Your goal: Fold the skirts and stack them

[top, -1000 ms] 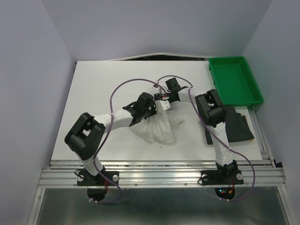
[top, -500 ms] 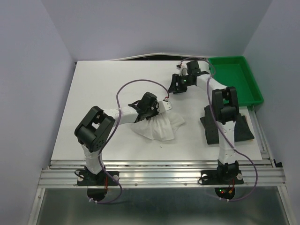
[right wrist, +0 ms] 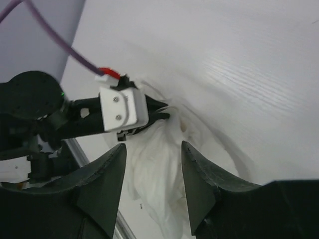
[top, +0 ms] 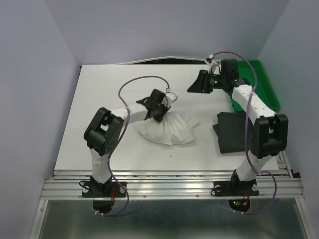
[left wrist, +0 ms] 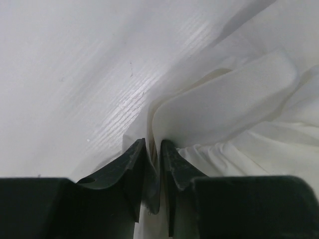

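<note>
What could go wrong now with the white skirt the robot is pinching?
The left gripper pinches only a thin fold of the white skirt; if it pulls, the cloth may slip from its jaws. The right gripper hangs open, away from the cloth, so one arm alone might drag the crumpled skirt instead of folding it neatly.

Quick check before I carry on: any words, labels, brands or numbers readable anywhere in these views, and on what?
None: no readable text on the white skirt, the dark skirt, the green tray, the table or the white bracket.
</note>
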`<control>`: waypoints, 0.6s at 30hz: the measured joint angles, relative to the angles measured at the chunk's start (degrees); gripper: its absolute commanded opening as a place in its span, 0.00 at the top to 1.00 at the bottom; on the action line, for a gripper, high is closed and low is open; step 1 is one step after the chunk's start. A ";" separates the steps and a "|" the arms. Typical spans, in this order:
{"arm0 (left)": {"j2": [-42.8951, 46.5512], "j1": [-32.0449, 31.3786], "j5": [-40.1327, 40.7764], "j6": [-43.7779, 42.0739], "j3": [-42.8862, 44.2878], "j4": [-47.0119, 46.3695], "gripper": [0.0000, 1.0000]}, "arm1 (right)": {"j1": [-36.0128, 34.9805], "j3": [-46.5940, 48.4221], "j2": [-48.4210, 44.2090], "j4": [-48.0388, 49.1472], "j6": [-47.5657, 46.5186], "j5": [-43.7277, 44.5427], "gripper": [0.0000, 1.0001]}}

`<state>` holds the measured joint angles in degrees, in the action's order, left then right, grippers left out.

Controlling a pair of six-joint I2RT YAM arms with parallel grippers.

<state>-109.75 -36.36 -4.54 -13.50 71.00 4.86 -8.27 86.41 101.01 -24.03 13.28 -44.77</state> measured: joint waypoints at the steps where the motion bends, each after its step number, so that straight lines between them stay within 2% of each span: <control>1: 0.04 0.59 -0.66 1.33 0.04 0.17 0.63 | -0.17 -1.70 -1.20 1.75 1.49 -1.14 0.47; 8: 2.78 4.57 -5.07 8.31 0.11 3.21 0.34 | -3.23 -16.55 -3.80 20.28 17.38 -8.11 0.50; 14: 8.87 8.07 -11.41 13.94 1.57 5.88 0.32 | -11.58 -25.92 -3.43 32.59 27.41 -9.73 0.55; 18: 15.74 9.40 -14.51 16.98 0.33 5.49 0.34 | -13.66 -26.86 0.07 37.38 29.44 -10.10 0.59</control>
<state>-94.02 -26.96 -19.05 3.49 71.33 10.35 -21.93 59.55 101.08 13.34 42.72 -54.87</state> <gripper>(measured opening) 0.674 0.432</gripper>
